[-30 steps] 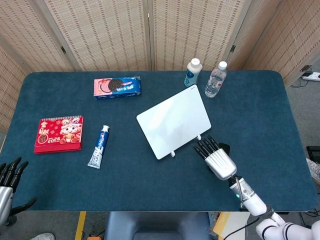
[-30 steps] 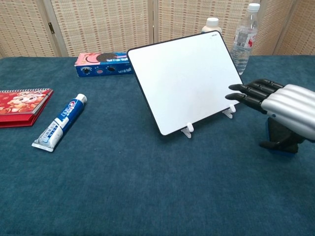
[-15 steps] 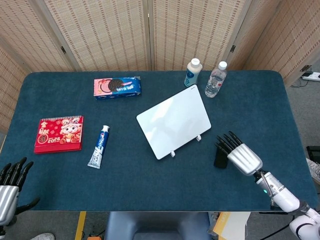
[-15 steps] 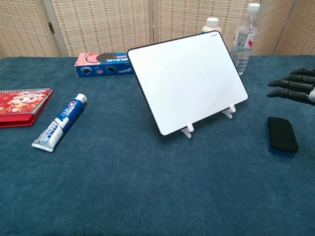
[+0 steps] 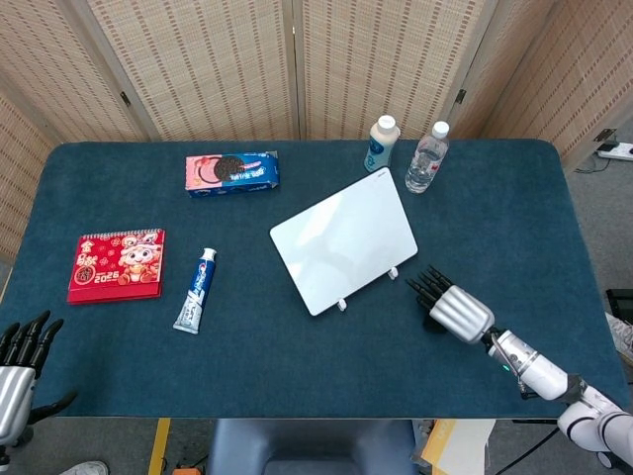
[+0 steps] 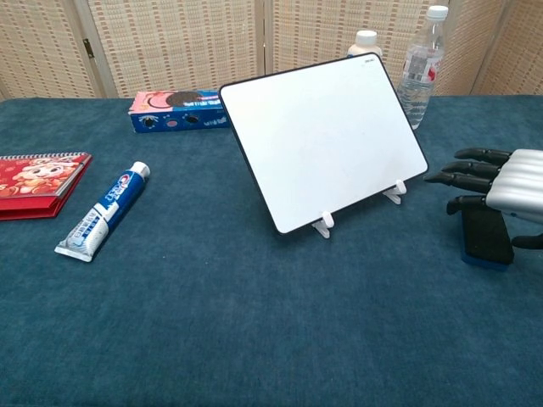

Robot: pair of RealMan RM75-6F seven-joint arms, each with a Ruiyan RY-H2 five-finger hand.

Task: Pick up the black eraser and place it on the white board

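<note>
The right hand [image 6: 509, 182] is hovering just above the black eraser [image 6: 485, 238], its fingers spread and holding nothing. The eraser is lying flat on the table [image 5: 297, 356], to the right of the white board [image 5: 343, 240], directly beneath the fingers. In the chest view its long axis is running roughly toward the camera. The left hand [image 5: 18, 366] is sitting at the table's near left corner, fingers apart, well away, so the right one looks better placed to grasp.
</note>
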